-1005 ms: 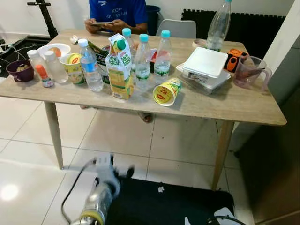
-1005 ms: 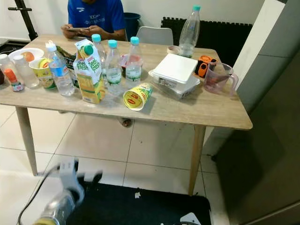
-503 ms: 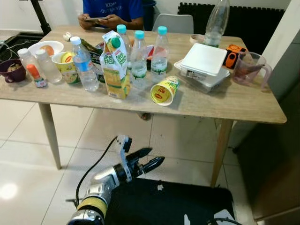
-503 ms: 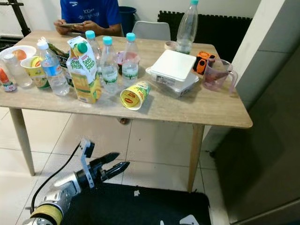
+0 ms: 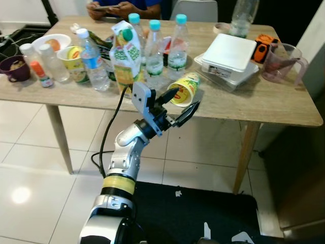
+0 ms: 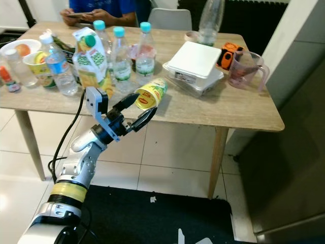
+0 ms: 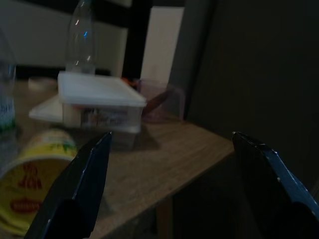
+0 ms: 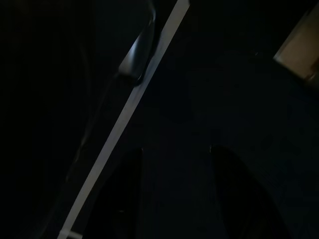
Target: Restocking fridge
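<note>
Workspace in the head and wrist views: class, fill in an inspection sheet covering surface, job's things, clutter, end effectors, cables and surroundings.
Surface: wooden table, crowded.
Job's things: juice carton upright among water bottles; yellow cup on its side near the front edge; white lidded box.
Clutter: purple jug, small bowls, sauce bottle.
End effectors: left end effector open, raised beside the table edge, in front of the yellow cup; right arm idle, view dark.
Cables: black cable along the left arm.
Surroundings: tiled floor, dark mat, a person seated behind the table.
</note>
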`<state>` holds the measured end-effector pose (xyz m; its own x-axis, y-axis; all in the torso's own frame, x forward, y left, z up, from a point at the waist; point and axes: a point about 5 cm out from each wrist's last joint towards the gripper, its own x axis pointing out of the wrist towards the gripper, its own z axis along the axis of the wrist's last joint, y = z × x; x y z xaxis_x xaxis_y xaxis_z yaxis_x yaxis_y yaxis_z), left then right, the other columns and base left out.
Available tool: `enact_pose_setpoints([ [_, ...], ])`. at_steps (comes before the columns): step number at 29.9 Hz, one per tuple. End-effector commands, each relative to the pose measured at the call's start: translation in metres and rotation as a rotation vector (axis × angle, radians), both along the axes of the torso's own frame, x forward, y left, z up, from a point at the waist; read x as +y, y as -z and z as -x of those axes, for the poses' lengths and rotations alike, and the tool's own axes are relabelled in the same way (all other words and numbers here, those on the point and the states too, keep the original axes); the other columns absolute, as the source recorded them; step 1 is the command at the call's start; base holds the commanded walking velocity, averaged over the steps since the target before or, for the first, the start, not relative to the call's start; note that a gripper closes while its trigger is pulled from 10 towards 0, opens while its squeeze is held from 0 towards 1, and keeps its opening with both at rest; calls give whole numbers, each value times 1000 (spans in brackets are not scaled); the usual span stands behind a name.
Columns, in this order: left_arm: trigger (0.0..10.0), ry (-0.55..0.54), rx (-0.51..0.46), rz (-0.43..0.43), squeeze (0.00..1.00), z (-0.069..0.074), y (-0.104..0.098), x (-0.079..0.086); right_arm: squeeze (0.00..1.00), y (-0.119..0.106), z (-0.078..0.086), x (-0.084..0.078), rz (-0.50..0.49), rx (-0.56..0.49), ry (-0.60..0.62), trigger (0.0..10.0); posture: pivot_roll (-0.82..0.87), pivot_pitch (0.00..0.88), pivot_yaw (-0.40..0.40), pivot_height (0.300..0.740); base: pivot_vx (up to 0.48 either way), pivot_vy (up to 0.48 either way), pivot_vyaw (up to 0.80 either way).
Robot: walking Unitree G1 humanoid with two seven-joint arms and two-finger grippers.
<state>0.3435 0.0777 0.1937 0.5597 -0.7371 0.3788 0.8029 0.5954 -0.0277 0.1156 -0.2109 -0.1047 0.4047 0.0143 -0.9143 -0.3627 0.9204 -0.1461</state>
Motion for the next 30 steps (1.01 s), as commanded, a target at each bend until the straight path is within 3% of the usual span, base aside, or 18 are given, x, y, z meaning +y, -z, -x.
enact_pose_setpoints([
  [1,10000,-38,16,-27,973,-4,3,-6,0,4,12,4,-5,22,-13,10000,-69,246,6,740,0,0,0],
  [4,10000,-58,20,-39,973,-6,2,-8,0,4,14,5,-7,25,-15,10000,-69,246,6,740,0,0,0],
  [5,10000,-91,20,-53,0,-10,0,-9,0,5,17,6,-9,28,-16,10000,-75,269,10,740,0,0,0],
  [8,10000,-192,17,-74,0,-21,-11,-7,0,6,25,5,-12,38,-15,10000,-82,309,14,740,0,0,0],
  [13,10000,-247,8,-106,0,-31,-20,-6,0,8,35,2,-10,50,-15,10000,-89,354,19,740,0,0,0],
  [30,10000,-240,-9,-119,0,-46,-47,-31,0,8,42,8,-33,26,-13,10000,-115,417,42,740,0,0,0],
])
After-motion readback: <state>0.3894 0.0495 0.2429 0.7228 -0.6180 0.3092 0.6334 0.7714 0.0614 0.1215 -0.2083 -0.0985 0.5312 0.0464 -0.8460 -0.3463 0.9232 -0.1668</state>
